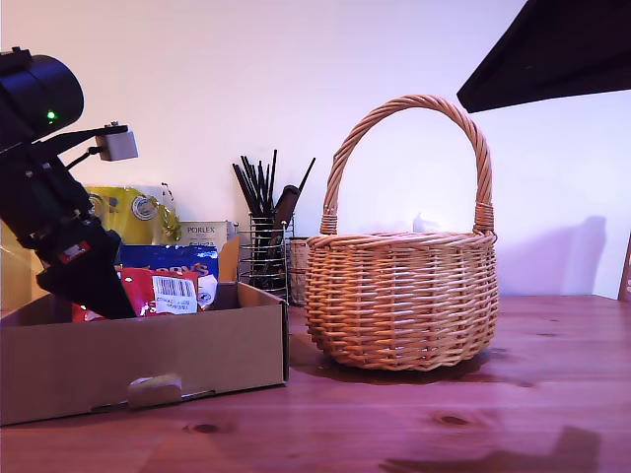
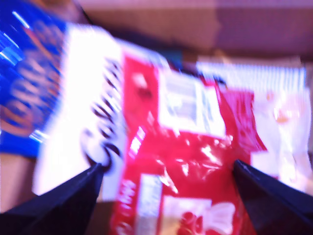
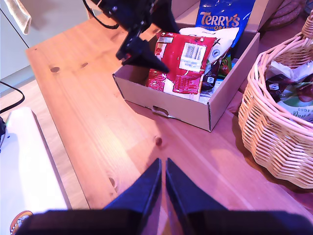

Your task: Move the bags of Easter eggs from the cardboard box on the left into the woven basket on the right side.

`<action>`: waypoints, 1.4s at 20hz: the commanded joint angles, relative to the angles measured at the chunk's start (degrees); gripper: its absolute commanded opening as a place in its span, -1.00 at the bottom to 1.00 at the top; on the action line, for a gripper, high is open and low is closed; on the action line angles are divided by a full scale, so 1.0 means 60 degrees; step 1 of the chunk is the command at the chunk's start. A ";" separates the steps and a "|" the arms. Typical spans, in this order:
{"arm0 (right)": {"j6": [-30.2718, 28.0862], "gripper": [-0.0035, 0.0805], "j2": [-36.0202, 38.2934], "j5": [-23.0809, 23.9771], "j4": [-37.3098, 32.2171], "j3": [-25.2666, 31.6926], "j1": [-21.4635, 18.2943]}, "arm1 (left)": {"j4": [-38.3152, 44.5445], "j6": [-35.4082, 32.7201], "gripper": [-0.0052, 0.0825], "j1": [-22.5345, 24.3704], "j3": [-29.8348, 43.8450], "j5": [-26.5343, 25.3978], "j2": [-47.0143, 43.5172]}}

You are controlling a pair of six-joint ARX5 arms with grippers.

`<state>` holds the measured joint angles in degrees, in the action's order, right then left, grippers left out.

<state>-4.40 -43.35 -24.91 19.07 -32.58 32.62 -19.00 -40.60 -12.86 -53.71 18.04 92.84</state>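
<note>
Wooden surface (image 1: 414, 424) carries everything under inspection. Woven basket (image 1: 399, 296) stands at the exterior view's right and already holds one dark-and-white wrapped pack, seen in the second wrist view; its print partly reads "EGGS". Cardboard box (image 1: 148, 360) sits at the exterior view's left, just beside the basket, lid flap raised at the far side. Within it lie the red-and-white bag (image 3: 183, 66), nearest the front wall, a white-and-green bag (image 3: 215, 49) partly under it, and the blue Terry's bag (image 3: 222, 17) at the far end.

My first pincer (image 2: 166, 181) is down in the box with jaws spread wide either side of the red-and-white bag, not closed on it. My second pincer (image 3: 163, 171) hangs above bare wood, jaws closed on nothing.

Assessment: the bag appears light, soft, crinkly and slippery, contents breakable. Recommend pinching across its middle, where the film bunches.
</note>
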 commanded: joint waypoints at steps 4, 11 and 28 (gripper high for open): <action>-0.0025 -0.95 0.0004 0.0000 -0.0062 -0.0124 -0.0011 | -0.0390 0.0117 0.90 -0.0696 0.0051 0.0273 0.0025; -0.0029 -0.95 0.0004 0.0004 -0.0062 -0.0124 -0.0011 | -0.0685 0.0270 -0.06 -0.1322 0.0051 0.0208 0.0029; -0.0029 -0.95 0.0004 0.0004 -0.0062 -0.0124 -0.0011 | -0.1548 0.0084 -0.94 -0.1315 -0.1490 0.0080 -0.0364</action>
<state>-4.40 -43.35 -24.91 19.07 -32.58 32.62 -28.12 -39.64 -20.64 -61.47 18.26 92.68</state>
